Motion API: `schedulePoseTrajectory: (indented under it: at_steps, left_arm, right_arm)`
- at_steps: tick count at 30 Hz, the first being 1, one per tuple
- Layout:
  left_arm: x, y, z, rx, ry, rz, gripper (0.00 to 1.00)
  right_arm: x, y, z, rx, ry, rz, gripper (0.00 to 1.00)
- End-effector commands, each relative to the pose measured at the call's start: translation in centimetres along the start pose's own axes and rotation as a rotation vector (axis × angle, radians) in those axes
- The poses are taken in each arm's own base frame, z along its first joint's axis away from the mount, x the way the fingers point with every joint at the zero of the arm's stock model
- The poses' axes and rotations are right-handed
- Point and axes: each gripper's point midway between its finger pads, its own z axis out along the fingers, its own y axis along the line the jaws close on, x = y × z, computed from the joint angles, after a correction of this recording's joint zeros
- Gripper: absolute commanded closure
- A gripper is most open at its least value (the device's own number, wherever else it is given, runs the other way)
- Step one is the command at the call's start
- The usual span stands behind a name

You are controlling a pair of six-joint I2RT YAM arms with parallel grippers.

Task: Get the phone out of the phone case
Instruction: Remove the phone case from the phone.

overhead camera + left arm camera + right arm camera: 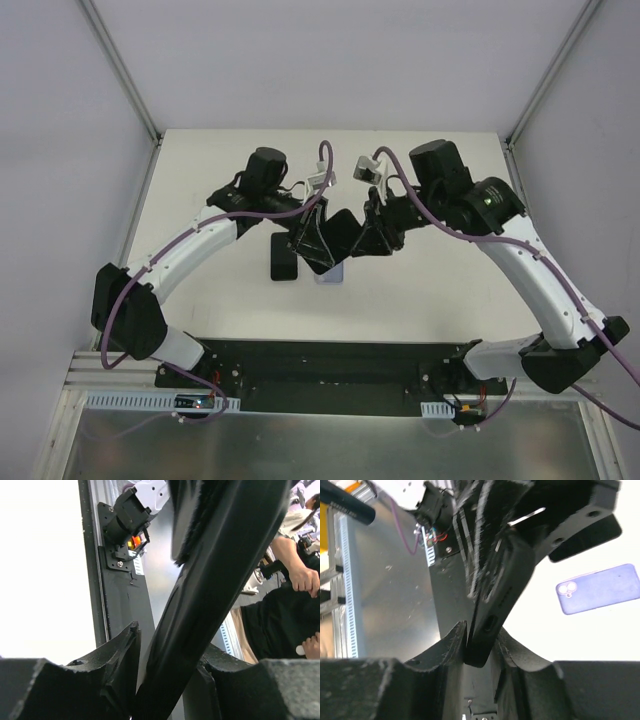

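Observation:
A black phone case (337,242) hangs in the air over the middle of the table, tilted, held between both arms. My left gripper (316,232) is shut on its left end; in the left wrist view the case (210,580) runs diagonally between the fingers (172,642). My right gripper (482,632) is shut on the other end of the case (502,585), where a port cutout shows. From above, the right gripper (366,238) faces the left one. I cannot tell whether the phone sits inside the case.
A lavender phone-shaped slab (600,587) with camera lenses lies flat on the white table (430,290), partly under the held case (330,276). A black flat slab (283,258) lies to its left. The black base plate (320,375) runs along the near edge.

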Motion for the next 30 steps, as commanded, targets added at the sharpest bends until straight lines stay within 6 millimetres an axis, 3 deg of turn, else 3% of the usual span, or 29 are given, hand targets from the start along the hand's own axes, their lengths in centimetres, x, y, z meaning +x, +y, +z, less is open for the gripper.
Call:
schedulePoseTrajectory:
  at_steps: [1,4,7,10,16,30]
  left_arm:
    - [-2.2,-2.0,0.4,-0.018,-0.018,0.084,1.0]
    - [-2.3,-2.0,0.3,-0.029,-0.024,0.081,1.0]
    - [-2.2,-2.1,0.2,-0.027,-0.024,0.078,1.0]
    - [-2.0,-2.5,0.2,-0.002,-0.019,0.085,1.0]
    - [-1.2,-3.5,-0.8,0.12,0.003,0.072,1.0]
    - [-0.3,-3.1,-0.7,0.199,0.025,0.072,1.0]
  right_arm:
    - [-5.2,-2.4,0.9,0.043,-0.209,-0.057,0.75]
    - [-5.2,-3.1,0.7,0.055,-0.226,-0.039,0.79]
    - [-5.0,-3.3,0.6,0.043,-0.231,-0.044,1.0]
    - [-4.6,-2.5,0.4,-0.026,-0.234,-0.088,1.0]
    - [-3.5,1.8,-0.9,-0.232,-0.204,-0.217,1.0]
    - [-4.3,8.5,-3.5,-0.458,-0.19,-0.355,1.0]
